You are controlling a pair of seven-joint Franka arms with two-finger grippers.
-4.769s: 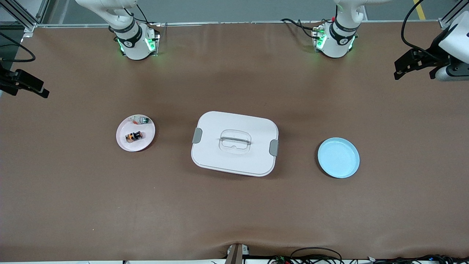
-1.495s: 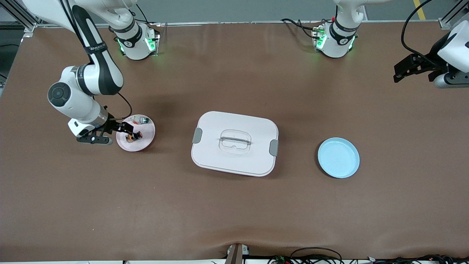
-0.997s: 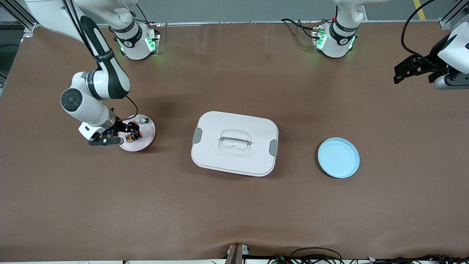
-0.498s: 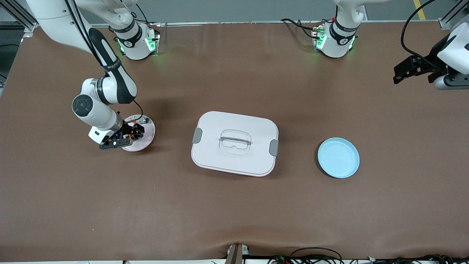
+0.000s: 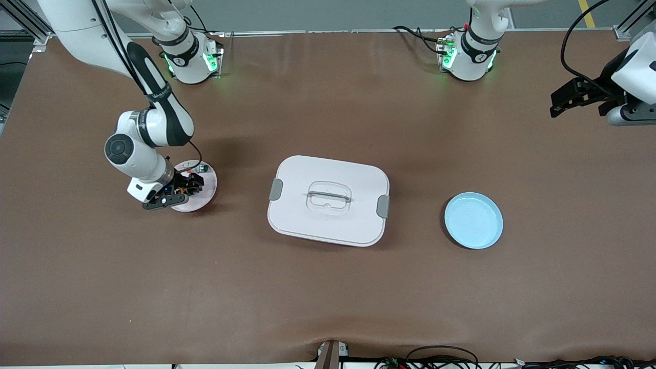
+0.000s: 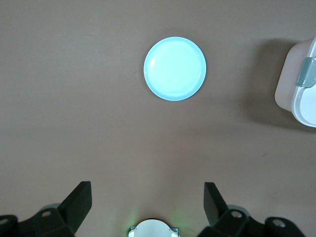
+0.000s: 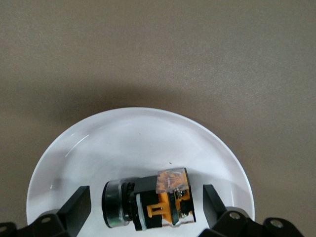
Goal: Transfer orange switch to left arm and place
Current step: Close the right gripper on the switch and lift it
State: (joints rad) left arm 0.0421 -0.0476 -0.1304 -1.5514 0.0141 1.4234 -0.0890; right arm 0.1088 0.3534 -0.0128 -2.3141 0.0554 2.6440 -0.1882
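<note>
Right gripper (image 7: 143, 210) jaws spread, low over pink plate (image 7: 123, 143) with orange switch (image 7: 148, 205) lying between its fingers, ungrasped; left gripper (image 6: 146, 205) open, waiting high over table, blue plate (image 6: 175, 68) below.

No readable text, labels or numbers anywhere. White lettering on right arm's (image 5: 154, 92) black band, marks on both bases: too small to read.

A robotics lab: two white arms (image 5: 148, 118) bolted at the edge of a brown-covered table (image 5: 328, 297), green status lights glowing at their bases, aluminium framing and loose cables around that table.
</note>
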